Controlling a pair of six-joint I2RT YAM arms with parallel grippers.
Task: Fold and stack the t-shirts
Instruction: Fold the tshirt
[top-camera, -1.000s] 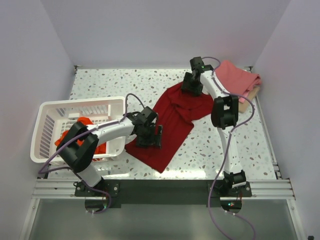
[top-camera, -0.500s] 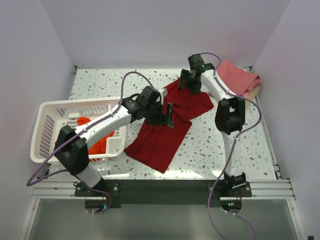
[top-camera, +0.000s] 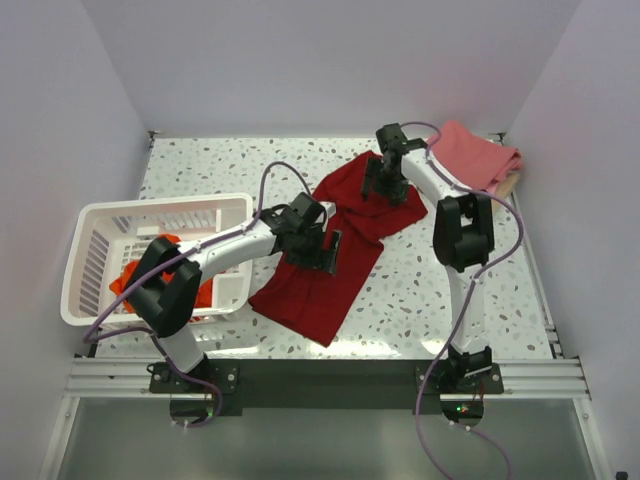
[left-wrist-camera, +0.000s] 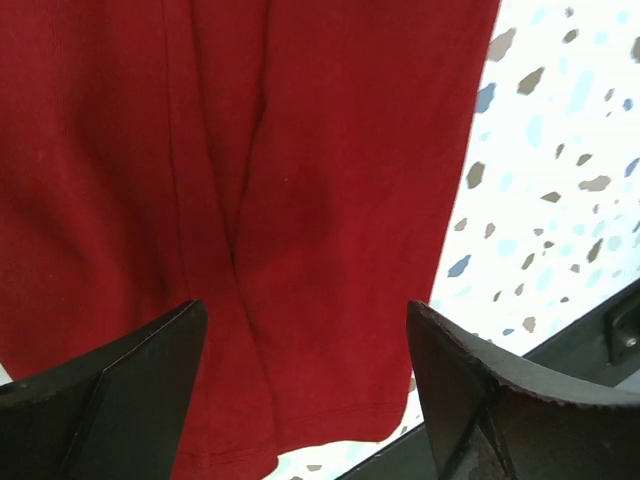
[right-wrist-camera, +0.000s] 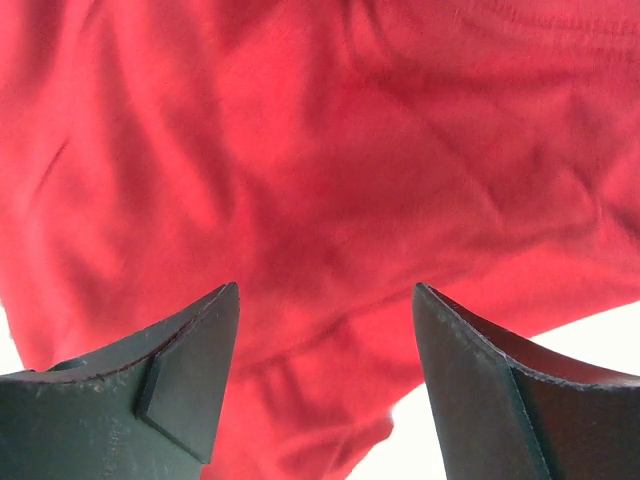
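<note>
White slotted basket (top-camera: 160, 207), table L side: holds orange-red t-shirt (top-camera: 124, 277). Crimson t-shirt (top-camera: 350, 265) spread at ctr. L gripper (left-wrist-camera: 305, 330) and R gripper (right-wrist-camera: 325, 310) over it, jaws wide, nothing held. Folded pink shirt (top-camera: 480, 160) at far R corner.

Looking straight down on a crimson t-shirt of soft cloth (right-wrist-camera: 300, 150), spread across nearly the whole frame; rumpled into shallow folds and shadowed creases, running mostly from upper left to lower right; stitched in a double line near the upper right corner; bordered by a bright white surface (right-wrist-camera: 590, 400) at the lower right, and again in a thin sliver at the left edge; framed at the bottom by the right gripper (right-wrist-camera: 325, 295), two dark wedge-shaped fingers (right-wrist-camera: 170, 390) set well apart, with red cloth and some white surface seen in the gap; scuffed and pale along the finger edges; impossible to tell whether the tips touch the cloth.
</note>
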